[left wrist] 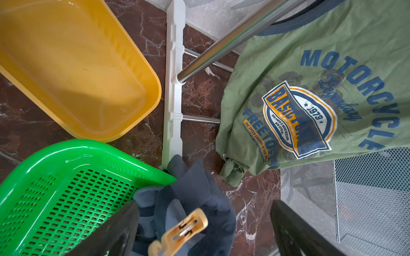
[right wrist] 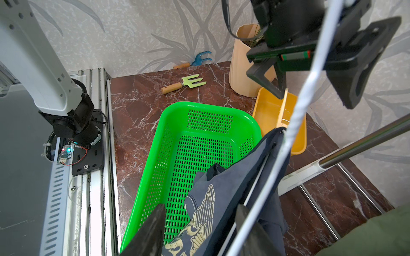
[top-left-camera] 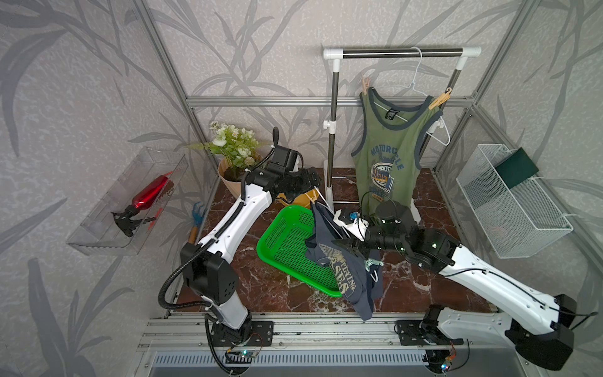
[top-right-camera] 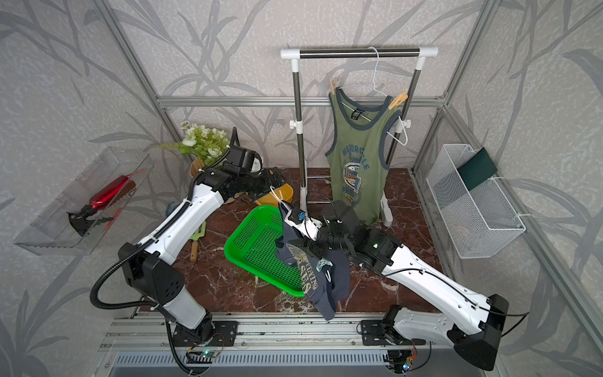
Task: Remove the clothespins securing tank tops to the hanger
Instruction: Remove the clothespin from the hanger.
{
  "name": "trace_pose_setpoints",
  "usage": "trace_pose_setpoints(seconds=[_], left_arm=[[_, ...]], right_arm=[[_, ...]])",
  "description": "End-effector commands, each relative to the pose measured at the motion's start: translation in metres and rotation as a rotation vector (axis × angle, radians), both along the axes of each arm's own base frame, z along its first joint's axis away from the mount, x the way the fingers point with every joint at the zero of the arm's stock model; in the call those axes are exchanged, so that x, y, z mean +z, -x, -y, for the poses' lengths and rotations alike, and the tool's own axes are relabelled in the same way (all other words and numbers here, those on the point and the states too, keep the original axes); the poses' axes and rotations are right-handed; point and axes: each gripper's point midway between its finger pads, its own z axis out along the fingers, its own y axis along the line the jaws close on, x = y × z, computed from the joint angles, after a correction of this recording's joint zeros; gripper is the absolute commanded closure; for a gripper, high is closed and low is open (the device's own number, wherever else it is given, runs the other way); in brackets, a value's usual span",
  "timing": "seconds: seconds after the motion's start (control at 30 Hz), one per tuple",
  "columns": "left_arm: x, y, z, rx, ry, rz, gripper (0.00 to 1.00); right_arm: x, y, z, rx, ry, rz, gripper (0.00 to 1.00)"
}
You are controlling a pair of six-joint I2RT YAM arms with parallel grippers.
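Left wrist view: the left fingers (left wrist: pixel 115 230), wide open and empty, flank a clothespin (left wrist: pixel 179 232) clipped to the slate-blue tank top (left wrist: pixel 193 195). The right fingers (right wrist: pixel 150 232), half closed, apparently grip the hanger (right wrist: pixel 293 124). Next move: close on the pin's tail ends, squeeze, pull clear.
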Motion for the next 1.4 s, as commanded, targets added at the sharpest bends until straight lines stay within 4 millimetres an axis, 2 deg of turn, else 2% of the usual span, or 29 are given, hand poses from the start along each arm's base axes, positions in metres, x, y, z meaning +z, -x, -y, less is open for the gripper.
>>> trace_pose_setpoints(seconds=[0.0,0.17,0.27,0.3,0.53,0.7,1.07,1.3,1.37], left_arm=[[0.000,0.002,-0.002,0.002,-0.032,-0.020,0.11],[-0.004,0.002,-0.005,0.007,-0.059,-0.037,0.27],[-0.004,0.005,-0.007,0.005,-0.073,-0.045,0.43],[-0.003,0.005,-0.008,0.007,-0.079,-0.045,0.45],[-0.003,0.011,-0.014,-0.001,-0.111,-0.049,0.40],[-0.007,0.009,-0.013,-0.003,-0.122,-0.056,0.36],[-0.002,0.002,-0.003,-0.009,-0.087,-0.034,0.32],[-0.007,0.001,-0.003,-0.008,-0.104,-0.046,0.43],[-0.010,0.001,-0.002,-0.011,-0.108,-0.052,0.50]], right_arm=[[0.028,0.002,-0.006,0.024,-0.042,0.084,1.00],[0.022,0.002,-0.011,0.009,0.013,0.122,1.00],[0.020,-0.004,-0.011,-0.017,0.028,0.130,1.00],[0.020,-0.007,-0.009,-0.035,0.033,0.136,1.00],[0.016,-0.019,-0.003,-0.105,0.071,0.156,1.00],[0.021,-0.015,-0.003,-0.088,0.051,0.158,1.00],[0.016,-0.012,-0.010,-0.068,0.073,0.163,1.00],[0.017,-0.011,-0.013,-0.061,0.066,0.169,1.00],[0.017,-0.011,-0.014,-0.059,0.070,0.172,1.00]])
